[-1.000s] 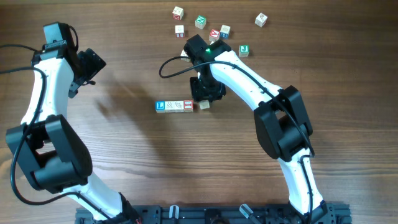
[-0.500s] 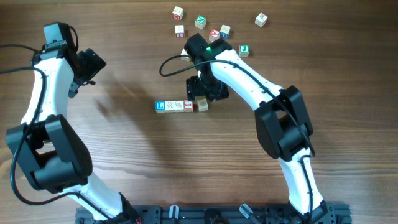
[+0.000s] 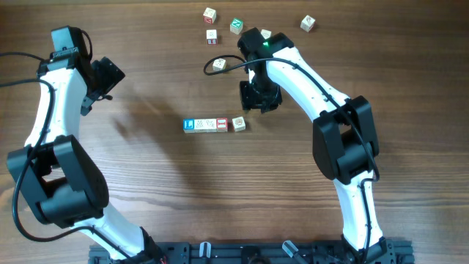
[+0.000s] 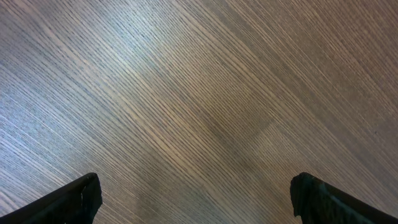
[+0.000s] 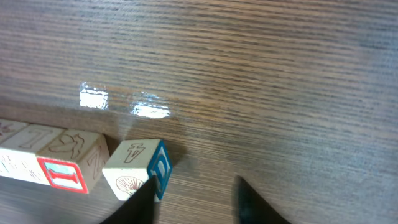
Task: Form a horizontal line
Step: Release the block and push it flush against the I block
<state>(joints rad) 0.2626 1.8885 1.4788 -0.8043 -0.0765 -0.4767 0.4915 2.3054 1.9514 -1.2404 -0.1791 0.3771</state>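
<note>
Row: line of tiny wooden letter cubes (image 3: 206, 125), at 7 o'clock from the right claw (image 3: 261, 99); pale end cube (image 3: 239, 124) slightly apart.
Handling: probably light, rigid, skids easily; pinch opposite flat faces.
Claws: right claw apart, empty; left claw (image 3: 102, 77) wide apart, empty.

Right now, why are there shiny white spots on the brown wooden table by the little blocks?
Right wrist view: two white glare patches are light bouncing off the brown wooden table, behind the small wooden letter cubes; left wrist view: a wide pale sheen; overhead view: even light, soft arm shadow.
</note>
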